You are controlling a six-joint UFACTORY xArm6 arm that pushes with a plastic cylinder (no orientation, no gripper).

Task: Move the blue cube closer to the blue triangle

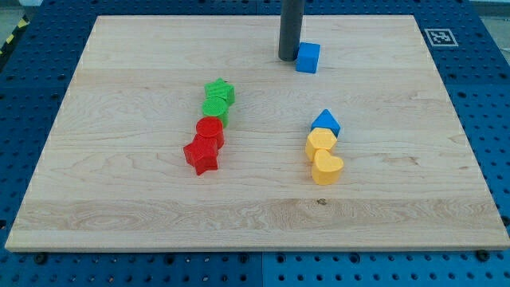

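No jaws on this rig, so nothing to report as spread or pinched: only a dark rod, with my tip (288, 58) planted upper centre of the frame, touching or just beside the left face of the blue cube (307, 57). Most of the task judged still ahead: cube well apart from the blue triangle (325, 123), lower and slightly right, mid-frame. Below the triangle, a yellow block (321, 143) and a yellow heart (326, 167) on the worktop (119, 199).
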